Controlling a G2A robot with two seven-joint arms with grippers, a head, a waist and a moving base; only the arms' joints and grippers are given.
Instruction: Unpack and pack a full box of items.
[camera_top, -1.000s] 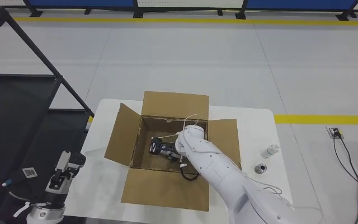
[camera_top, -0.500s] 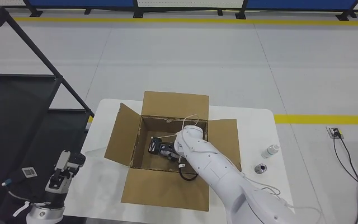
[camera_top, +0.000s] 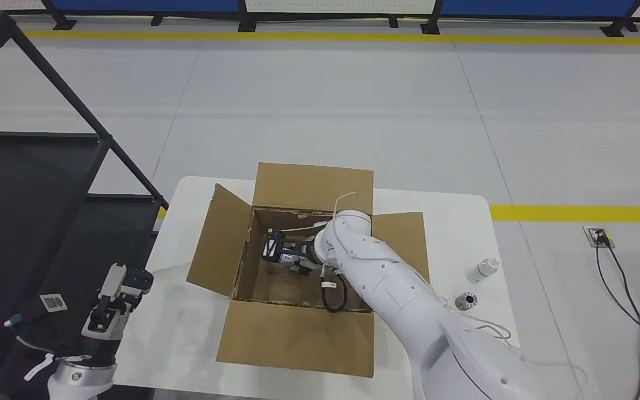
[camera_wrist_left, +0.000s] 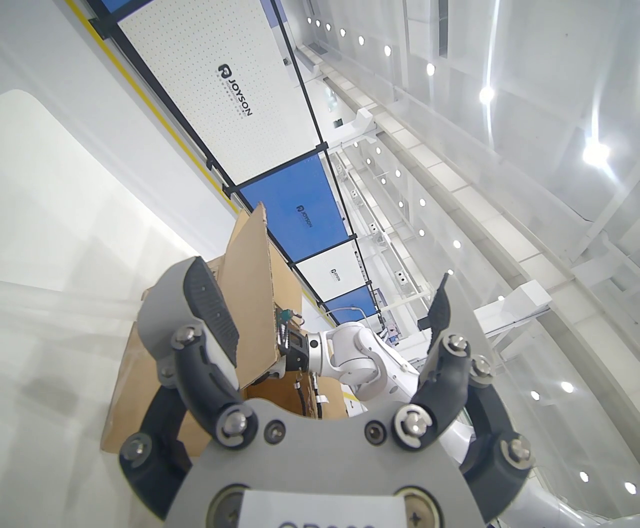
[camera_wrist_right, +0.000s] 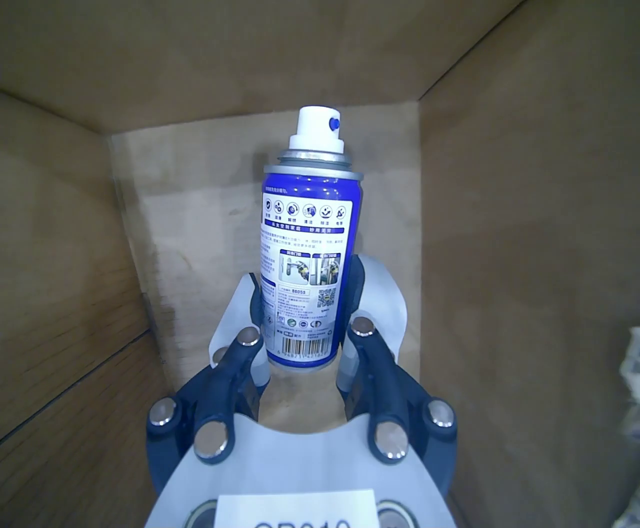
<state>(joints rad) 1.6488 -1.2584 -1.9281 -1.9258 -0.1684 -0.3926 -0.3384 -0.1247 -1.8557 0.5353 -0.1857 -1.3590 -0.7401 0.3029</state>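
In the one open cardboard box on the table, the right fingers grip one blue spray can by its lower body, the left fingers gape empty beside the table, and one small bottle and one round piece stand right of the box.

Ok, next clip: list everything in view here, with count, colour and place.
Cardboard box: one, brown, flaps open, on the table.
Spray can: one, blue with white nozzle, inside the box, gripped at its lower end.
Small bottle: one, clear, on the table right of the box.
Small round metal piece: one, silver and dark, beside the bottle.
Table: one, white.
Right gripper: shut on the spray can, inside the box.
Left gripper: open, empty, off the table's left edge.
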